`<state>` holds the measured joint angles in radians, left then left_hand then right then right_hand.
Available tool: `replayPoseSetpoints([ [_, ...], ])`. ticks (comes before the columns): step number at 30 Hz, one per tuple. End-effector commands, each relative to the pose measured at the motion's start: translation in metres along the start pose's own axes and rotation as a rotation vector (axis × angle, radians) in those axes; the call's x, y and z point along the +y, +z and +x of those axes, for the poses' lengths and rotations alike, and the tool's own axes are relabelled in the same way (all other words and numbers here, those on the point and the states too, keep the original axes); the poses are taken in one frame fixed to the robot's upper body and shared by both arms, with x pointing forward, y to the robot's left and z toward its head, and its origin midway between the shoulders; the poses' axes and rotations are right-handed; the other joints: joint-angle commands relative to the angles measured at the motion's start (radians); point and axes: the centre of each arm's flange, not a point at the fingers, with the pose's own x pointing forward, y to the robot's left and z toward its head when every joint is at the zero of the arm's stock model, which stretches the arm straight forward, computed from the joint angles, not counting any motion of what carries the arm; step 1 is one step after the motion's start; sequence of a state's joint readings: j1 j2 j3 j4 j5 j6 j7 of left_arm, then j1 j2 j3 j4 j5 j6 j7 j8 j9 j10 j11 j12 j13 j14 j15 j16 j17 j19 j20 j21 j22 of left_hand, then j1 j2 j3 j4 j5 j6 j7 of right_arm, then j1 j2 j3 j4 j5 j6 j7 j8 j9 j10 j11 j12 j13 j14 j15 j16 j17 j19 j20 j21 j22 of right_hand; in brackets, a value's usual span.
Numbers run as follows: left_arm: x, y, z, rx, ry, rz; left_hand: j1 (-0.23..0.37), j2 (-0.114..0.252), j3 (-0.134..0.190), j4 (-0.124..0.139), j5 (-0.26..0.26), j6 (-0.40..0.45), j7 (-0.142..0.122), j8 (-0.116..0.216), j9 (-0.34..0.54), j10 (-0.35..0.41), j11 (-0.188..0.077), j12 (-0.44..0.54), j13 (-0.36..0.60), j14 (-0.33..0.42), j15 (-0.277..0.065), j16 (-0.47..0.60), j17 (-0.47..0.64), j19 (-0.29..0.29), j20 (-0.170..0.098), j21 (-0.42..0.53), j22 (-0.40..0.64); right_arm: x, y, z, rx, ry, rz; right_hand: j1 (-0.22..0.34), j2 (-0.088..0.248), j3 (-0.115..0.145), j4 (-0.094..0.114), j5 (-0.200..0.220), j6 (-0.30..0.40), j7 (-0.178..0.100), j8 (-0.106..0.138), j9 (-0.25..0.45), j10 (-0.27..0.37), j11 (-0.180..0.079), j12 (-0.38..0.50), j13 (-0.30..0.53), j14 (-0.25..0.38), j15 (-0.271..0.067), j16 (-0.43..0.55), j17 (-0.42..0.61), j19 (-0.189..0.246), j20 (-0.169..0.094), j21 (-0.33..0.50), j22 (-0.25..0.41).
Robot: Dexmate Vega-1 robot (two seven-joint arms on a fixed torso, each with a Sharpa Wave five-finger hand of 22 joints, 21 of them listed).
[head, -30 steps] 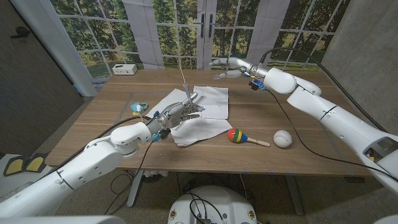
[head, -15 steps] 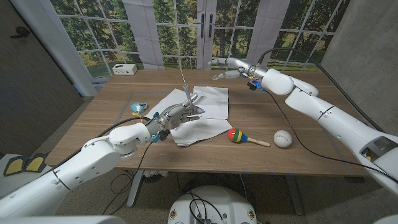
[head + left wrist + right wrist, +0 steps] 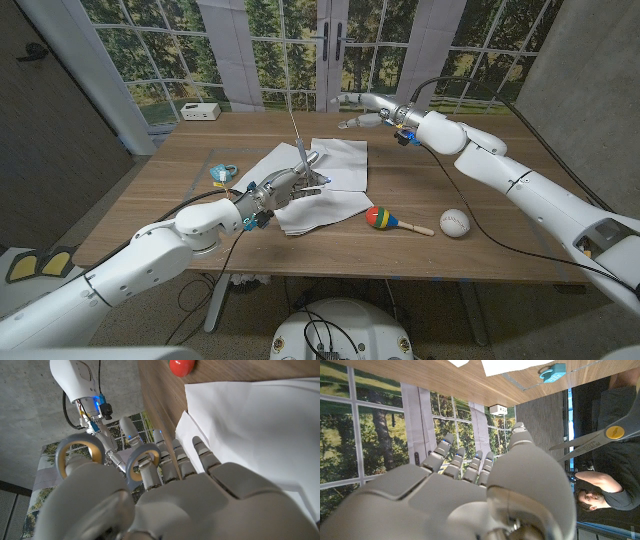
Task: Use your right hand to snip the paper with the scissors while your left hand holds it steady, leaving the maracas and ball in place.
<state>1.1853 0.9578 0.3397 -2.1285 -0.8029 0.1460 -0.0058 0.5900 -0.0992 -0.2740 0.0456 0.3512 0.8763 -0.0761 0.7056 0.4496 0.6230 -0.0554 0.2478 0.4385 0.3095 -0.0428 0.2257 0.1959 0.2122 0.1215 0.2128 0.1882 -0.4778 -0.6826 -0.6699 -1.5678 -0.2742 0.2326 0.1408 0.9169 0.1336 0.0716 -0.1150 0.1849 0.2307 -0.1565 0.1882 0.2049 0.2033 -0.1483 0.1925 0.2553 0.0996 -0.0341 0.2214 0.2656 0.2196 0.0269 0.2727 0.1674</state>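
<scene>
The left hand (image 3: 290,182) covers part of the paper (image 3: 335,165) (the scissors' (image 3: 600,440) handles are cut off).

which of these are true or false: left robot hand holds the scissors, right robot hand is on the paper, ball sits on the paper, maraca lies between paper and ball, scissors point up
1. The left robot hand holds the scissors. True.
2. The right robot hand is on the paper. False: it hovers over the table's far edge, apart from the paper, holding nothing.
3. The ball sits on the paper. False: it rests on bare wood.
4. The maraca lies between paper and ball. True.
5. The scissors point up. True.
</scene>
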Motion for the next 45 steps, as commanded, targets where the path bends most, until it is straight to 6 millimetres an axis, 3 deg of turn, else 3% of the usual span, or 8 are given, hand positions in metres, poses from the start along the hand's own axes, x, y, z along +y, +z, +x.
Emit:
replayPoseSetpoints([
  [1, -0.002, 0.000, -0.001, -0.006, -0.007, -0.003, 0.007, 0.011, -0.009, 0.001, 0.004, -0.042, 0.046, -0.008, 0.001, 0.113, -0.109, 0.001, 0.004, 0.000, -0.035, 0.000, 0.000, 0.005, 0.003, -0.001, 0.002, 0.004, 0.005, 0.004, 0.001, 0.008, -0.056, 0.012, 0.000, -0.001, -0.007, 0.002, -0.016, -0.010, 0.003, -0.001, 0.009, -0.013, 0.008, -0.002, -0.005, -0.111, -0.004, -0.004, -0.008, -0.006, -0.012, 0.003],
  [12, -0.003, -0.001, -0.001, -0.008, -0.018, -0.005, 0.012, 0.017, -0.011, 0.002, 0.004, -0.040, 0.045, -0.009, 0.001, 0.116, -0.109, 0.002, 0.007, 0.002, -0.036, 0.000, -0.001, 0.006, 0.003, -0.001, 0.002, 0.006, 0.008, 0.010, 0.010, 0.023, -0.106, 0.012, -0.002, -0.001, -0.007, 0.002, -0.027, -0.014, 0.004, -0.001, 0.005, -0.022, 0.007, -0.006, -0.028, -0.130, -0.011, -0.011, -0.021, -0.014, -0.029, 0.003],
  [15, -0.003, -0.001, -0.001, -0.007, -0.018, -0.006, 0.014, 0.018, -0.012, 0.002, 0.004, -0.039, 0.045, -0.010, 0.000, 0.117, -0.110, 0.002, 0.008, 0.002, -0.035, -0.001, -0.001, 0.007, 0.003, -0.001, 0.002, 0.007, 0.010, 0.012, 0.011, 0.024, -0.126, 0.011, -0.002, -0.001, -0.007, 0.002, -0.027, -0.016, 0.005, -0.001, 0.008, -0.031, 0.008, -0.007, -0.032, -0.131, -0.012, -0.013, -0.022, -0.013, -0.032, 0.003],
  [19, -0.004, -0.002, -0.003, -0.006, -0.015, -0.008, 0.016, 0.020, -0.012, 0.002, 0.004, -0.043, 0.046, -0.011, 0.002, 0.117, -0.109, 0.002, 0.009, 0.003, -0.035, -0.001, -0.001, 0.007, 0.003, -0.001, 0.002, 0.010, 0.012, 0.016, 0.006, 0.029, -0.135, 0.010, 0.000, 0.000, -0.006, 0.003, -0.028, -0.042, 0.009, -0.003, 0.050, -0.065, 0.022, -0.010, -0.039, -0.140, -0.010, -0.019, -0.021, -0.009, -0.044, 0.004],
  [27, -0.003, -0.003, -0.004, -0.005, -0.018, -0.016, 0.017, 0.023, -0.014, 0.004, 0.004, -0.044, 0.046, -0.011, 0.004, 0.114, -0.108, 0.000, 0.010, 0.002, -0.034, -0.002, -0.001, 0.007, 0.003, -0.001, 0.002, 0.016, 0.011, 0.021, 0.007, 0.043, -0.152, 0.012, 0.000, 0.001, -0.007, 0.003, -0.022, -0.045, 0.013, -0.004, 0.062, -0.069, 0.024, -0.012, -0.048, -0.148, -0.011, -0.023, -0.025, -0.014, -0.051, 0.004],
  [31, -0.003, -0.004, -0.003, -0.003, -0.020, -0.019, 0.018, 0.025, -0.015, 0.005, 0.004, -0.043, 0.046, -0.012, 0.004, 0.113, -0.108, 0.000, 0.012, 0.001, -0.034, -0.002, -0.001, 0.007, 0.002, -0.001, 0.002, 0.018, 0.011, 0.022, 0.008, 0.050, -0.158, 0.011, 0.007, 0.004, -0.004, 0.005, -0.022, -0.047, 0.013, -0.007, 0.090, -0.069, 0.030, -0.013, -0.006, -0.164, 0.014, -0.022, -0.014, -0.013, -0.056, 0.006],
  [39, -0.003, -0.003, -0.001, 0.002, -0.019, -0.011, 0.019, 0.027, -0.017, 0.007, 0.003, -0.045, 0.048, -0.015, 0.003, 0.112, -0.108, -0.001, 0.014, 0.000, -0.032, -0.003, 0.000, 0.007, 0.001, -0.001, 0.002, 0.024, 0.010, 0.025, 0.006, 0.055, -0.173, 0.016, 0.002, 0.005, -0.008, 0.005, -0.026, -0.049, 0.011, -0.008, 0.099, -0.071, 0.031, -0.012, -0.034, -0.165, 0.005, -0.025, -0.017, -0.022, -0.062, 0.006],
  [45, -0.003, -0.004, -0.001, 0.004, -0.022, -0.015, 0.020, 0.028, -0.019, 0.008, 0.003, -0.043, 0.048, -0.015, 0.004, 0.108, -0.107, -0.003, 0.015, -0.003, -0.032, -0.004, 0.000, 0.007, 0.000, -0.002, 0.002, 0.029, 0.010, 0.027, 0.003, 0.072, -0.177, 0.025, 0.020, 0.017, -0.007, 0.007, -0.029, -0.050, 0.010, -0.010, 0.095, -0.068, 0.026, -0.013, 0.033, -0.178, 0.044, -0.014, 0.011, -0.019, -0.060, 0.007],
])
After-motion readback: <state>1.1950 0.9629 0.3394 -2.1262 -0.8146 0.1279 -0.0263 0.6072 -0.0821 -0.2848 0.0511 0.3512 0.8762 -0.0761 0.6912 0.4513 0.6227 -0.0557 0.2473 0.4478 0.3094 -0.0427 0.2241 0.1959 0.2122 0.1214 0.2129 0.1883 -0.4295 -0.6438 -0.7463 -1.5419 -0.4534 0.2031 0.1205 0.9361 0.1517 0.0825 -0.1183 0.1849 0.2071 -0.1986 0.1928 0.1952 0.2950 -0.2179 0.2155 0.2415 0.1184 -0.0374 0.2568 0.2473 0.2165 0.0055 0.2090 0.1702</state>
